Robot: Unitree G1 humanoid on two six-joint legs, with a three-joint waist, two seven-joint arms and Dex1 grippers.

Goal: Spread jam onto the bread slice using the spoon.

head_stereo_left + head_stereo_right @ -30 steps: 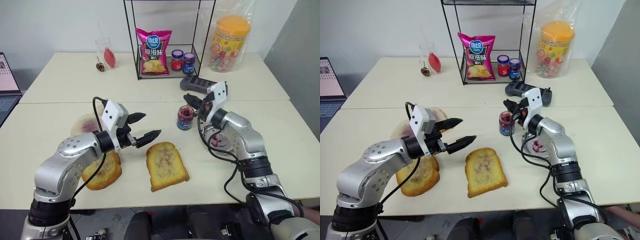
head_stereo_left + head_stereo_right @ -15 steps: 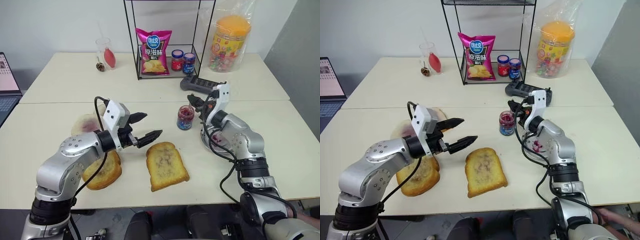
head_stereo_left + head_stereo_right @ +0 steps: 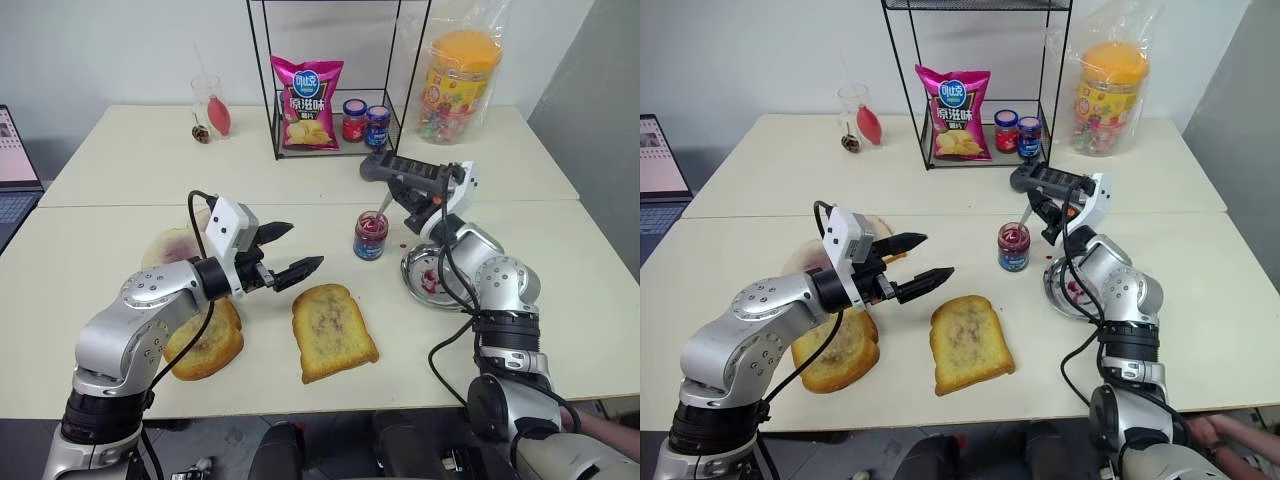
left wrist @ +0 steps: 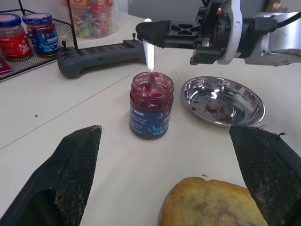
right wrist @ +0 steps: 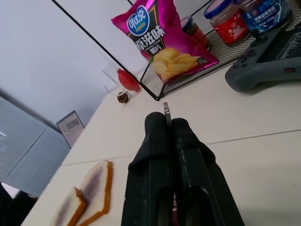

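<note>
The right gripper (image 4: 143,33), jaws fully closed, is pinching the slim, stiff, probably slippery spoon (image 4: 150,63) at its handle tip; the left gripper (image 3: 292,252) is hovering wide open, empty.

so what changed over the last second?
The right gripper, shut on the spoon, rolled at the wrist and shifted right, uncovering the metal dish; the spoon's bowl now dips into the jam jar. The left gripper stayed open in place; the bread slice is unmoved.
</note>
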